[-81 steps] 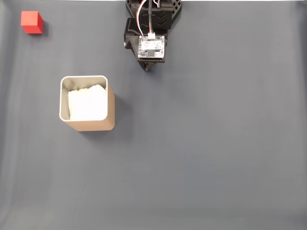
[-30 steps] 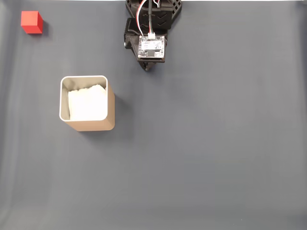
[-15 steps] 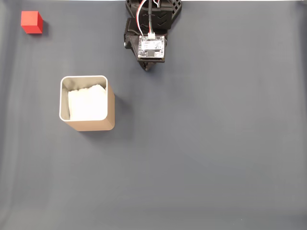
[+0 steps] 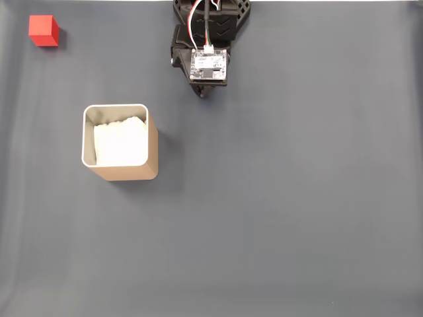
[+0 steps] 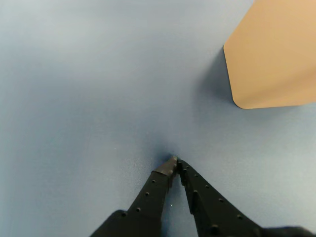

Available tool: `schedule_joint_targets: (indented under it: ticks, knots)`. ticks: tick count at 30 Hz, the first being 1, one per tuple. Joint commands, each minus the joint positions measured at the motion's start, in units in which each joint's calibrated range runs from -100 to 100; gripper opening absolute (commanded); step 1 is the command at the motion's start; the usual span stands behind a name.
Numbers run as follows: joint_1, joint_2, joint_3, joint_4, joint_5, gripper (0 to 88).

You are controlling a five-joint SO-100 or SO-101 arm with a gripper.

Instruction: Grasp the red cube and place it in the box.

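Observation:
The red cube (image 4: 43, 30) rests on the grey mat in the far top-left corner of the fixed view. The box (image 4: 119, 142), tan with a pale rim and white lining, stands left of centre below it. My gripper (image 4: 202, 94) hangs folded under the arm at the top centre, well right of both. In the wrist view my gripper (image 5: 175, 161) is shut, black fingertips meeting with nothing between them, just above the mat. The box's tan wall (image 5: 274, 54) fills that view's top-right corner.
The arm's base (image 4: 210, 26) with a white circuit board sits at the top edge. The grey mat (image 4: 284, 198) spreads wide and bare across the right and lower parts of the fixed view.

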Motion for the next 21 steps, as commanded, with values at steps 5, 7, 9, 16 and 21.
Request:
schedule_joint_targets:
  ticks: [5, 7, 9, 16, 21]
  knots:
    - [-0.3, 0.09, 0.64, 1.06, -0.44, 0.8]
    - [-0.23, 0.09, 0.64, 0.81, -0.49, 0.8]
    - [-0.23, 0.09, 0.64, 0.81, -0.49, 0.8]
    - [-0.3, 0.09, 0.64, 0.81, -0.1, 0.3]
    - [-0.3, 0.09, 0.64, 0.16, 1.51, 0.3]
